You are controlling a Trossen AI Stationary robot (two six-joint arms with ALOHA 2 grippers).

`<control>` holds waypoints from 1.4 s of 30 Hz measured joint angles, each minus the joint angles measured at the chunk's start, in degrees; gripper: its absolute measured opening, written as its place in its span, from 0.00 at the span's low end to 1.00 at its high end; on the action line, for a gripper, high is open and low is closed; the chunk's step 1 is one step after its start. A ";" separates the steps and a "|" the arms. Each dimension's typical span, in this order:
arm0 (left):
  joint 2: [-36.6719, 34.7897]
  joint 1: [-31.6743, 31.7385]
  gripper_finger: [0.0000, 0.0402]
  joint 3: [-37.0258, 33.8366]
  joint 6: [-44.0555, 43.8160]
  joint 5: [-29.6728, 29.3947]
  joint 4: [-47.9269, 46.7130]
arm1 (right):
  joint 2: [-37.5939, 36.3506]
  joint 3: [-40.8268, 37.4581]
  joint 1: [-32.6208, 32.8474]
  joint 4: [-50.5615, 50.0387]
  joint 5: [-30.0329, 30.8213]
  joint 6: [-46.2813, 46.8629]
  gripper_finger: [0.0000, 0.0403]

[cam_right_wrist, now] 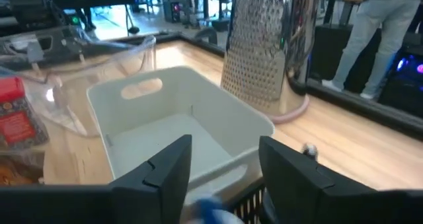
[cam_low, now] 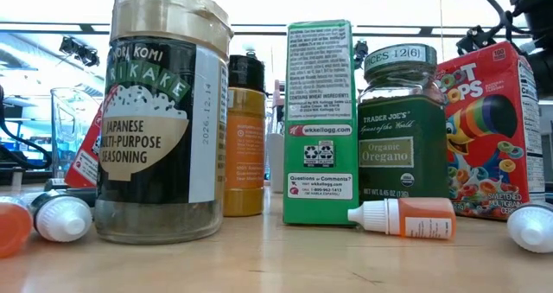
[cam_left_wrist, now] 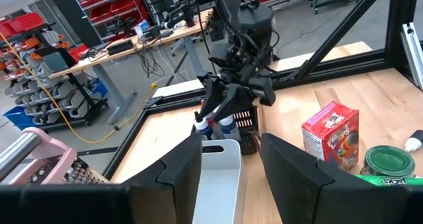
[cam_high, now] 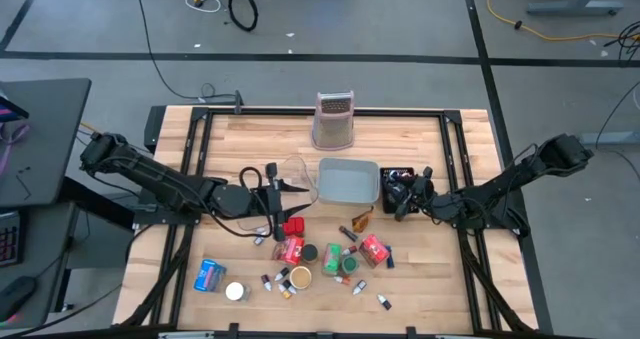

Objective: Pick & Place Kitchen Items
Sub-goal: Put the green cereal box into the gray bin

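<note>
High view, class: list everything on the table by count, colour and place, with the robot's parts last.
grater: one, metal, upright at the far edge
grey tray: one, pale grey, centre
clear tray: one, see-through, on the grey tray's left-arm side
black basket: one, black, on the grey tray's right-arm side
red packets: about three, near half
blue packet: one, near left corner
green box: one, near middle
oregano jar: one, green, beside the green box
seasoning jar: one, dark, near middle
dropper bottles: several, white and orange, scattered near
left gripper: open, facing the grey tray
right gripper: over the black basket
</note>
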 joint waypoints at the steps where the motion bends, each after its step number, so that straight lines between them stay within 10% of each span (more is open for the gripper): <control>1: 0.00 0.00 0.41 0.00 -0.17 0.02 0.00 | 0.00 0.00 0.00 -0.71 -0.03 0.90 0.42; 9: 0.00 0.00 0.41 0.00 0.07 0.02 0.00 | 0.00 0.00 0.00 -1.59 -0.92 2.21 0.19; 22: 0.00 0.00 0.41 0.00 0.31 0.00 0.02 | 0.00 0.00 0.00 13.45 -1.56 -12.57 0.17; 30: 0.00 0.00 0.41 0.00 0.09 0.02 0.02 | -0.04 0.29 0.02 32.19 -21.58 -29.17 0.19; 42: 0.00 0.00 0.41 0.00 -2.19 0.15 -0.21 | 0.02 21.54 2.75 -3.55 -31.70 -32.68 0.46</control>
